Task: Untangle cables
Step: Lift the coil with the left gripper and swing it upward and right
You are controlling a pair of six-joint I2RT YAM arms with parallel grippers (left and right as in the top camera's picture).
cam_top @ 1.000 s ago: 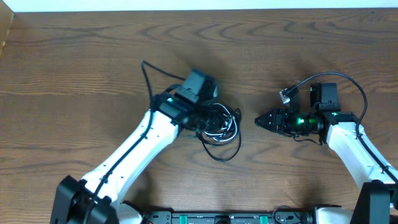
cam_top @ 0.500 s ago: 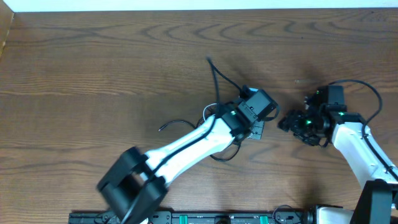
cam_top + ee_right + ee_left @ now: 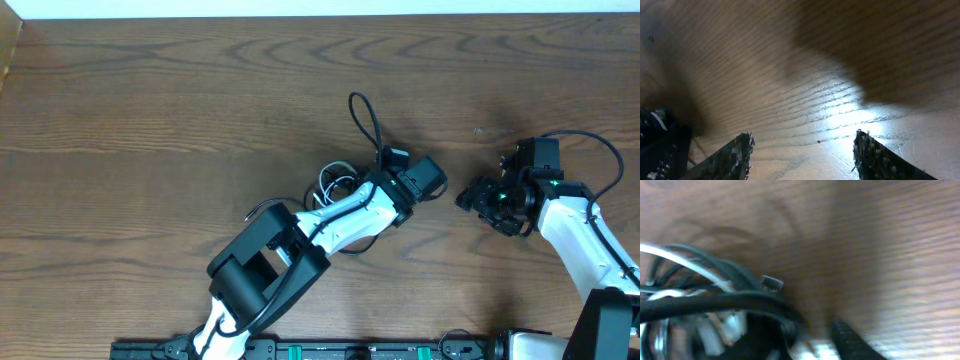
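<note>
The cables lie in a tangle point(image 3: 338, 184) at the table's middle: white loops and a thin black cord whose free end point(image 3: 262, 207) trails left. My left gripper point(image 3: 398, 197) sits at the tangle's right side, under its wrist. In the blurred left wrist view, the black cable point(image 3: 715, 302), the white cable point(image 3: 690, 265) and a small plug point(image 3: 772, 283) run right up into the jaws point(image 3: 805, 340), which are closing on them. My right gripper point(image 3: 468, 197) is open and empty, a little right of the left wrist. Its fingers point(image 3: 800, 150) frame bare wood.
A thick black wire of the left arm loops up behind its wrist point(image 3: 365, 120). The right arm's own wire arcs over its wrist point(image 3: 590, 145). The wooden table point(image 3: 150, 120) reaches a white edge at the back. The left arm's links point(image 3: 270, 260) lie across the front middle.
My left arm has brought its gripper down and slightly right; the black cord's end now trails left. My right gripper has pulled back to the right and tilted down.
</note>
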